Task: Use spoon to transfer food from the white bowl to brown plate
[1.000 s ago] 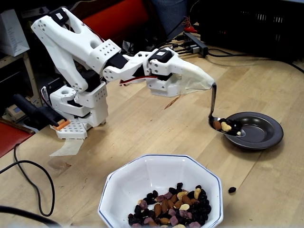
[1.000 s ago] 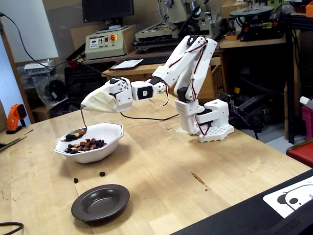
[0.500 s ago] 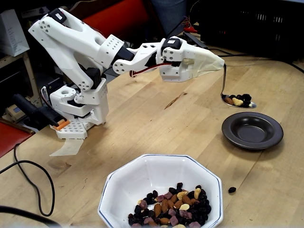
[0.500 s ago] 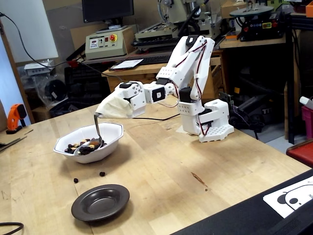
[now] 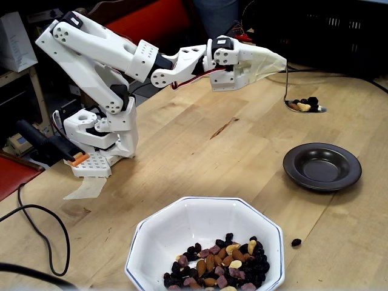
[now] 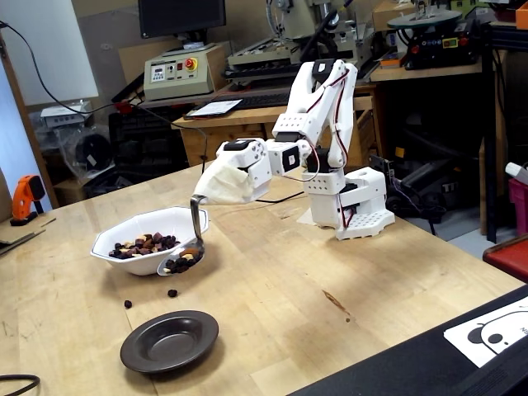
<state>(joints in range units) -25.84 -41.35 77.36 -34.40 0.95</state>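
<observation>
Now the carrying step is in hand: the gripper, wrapped in pale cloth so its opening cannot be told, holds the spoon loaded with food in the air between the white bowl and the brown plate. Next, I think, it must reach over the plate and tip slowly.

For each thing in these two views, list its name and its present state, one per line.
spoon: loaded, held in the air
food: mostly in the bowl, some on the spoon
bowl: part-filled
plate: empty
claw: wrapped in a pale cover, fingers hidden, spoon handle coming out of it
stray bit: lying on the table
</observation>
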